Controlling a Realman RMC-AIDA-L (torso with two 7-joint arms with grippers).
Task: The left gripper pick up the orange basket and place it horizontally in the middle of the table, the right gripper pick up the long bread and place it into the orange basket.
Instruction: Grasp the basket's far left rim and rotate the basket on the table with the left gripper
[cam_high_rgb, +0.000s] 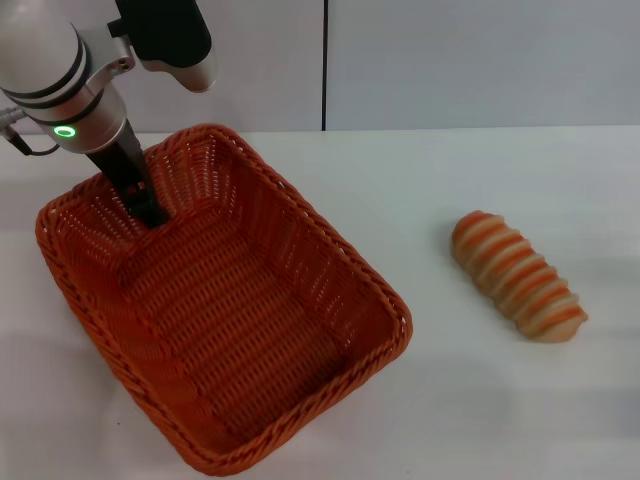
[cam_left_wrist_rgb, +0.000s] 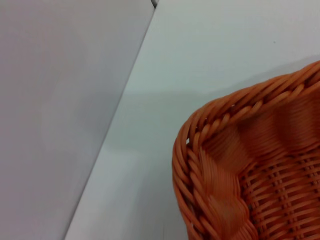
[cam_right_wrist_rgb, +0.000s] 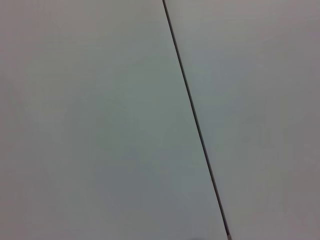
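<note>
Camera setup: one head view, two wrist views.

Head view looks forward and down from above, taking in the tabletop (cam_high_rgb: 470, 170), the whole orange basket (cam_high_rgb: 225, 300) and the wall behind. Left wrist view sits very close to one basket corner (cam_left_wrist_rgb: 210, 130), with tabletop and wall beyond; basket and tabletop are shared with the head view. Right wrist view faces only plain grey panels with a dark seam (cam_right_wrist_rgb: 195, 120).

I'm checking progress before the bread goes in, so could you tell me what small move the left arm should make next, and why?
Probably turn the orange basket until it lies horizontally. The left gripper reaches inside its far left wall, yet the basket sits diagonally on the table, left of centre. The long bread waits to its right.
</note>
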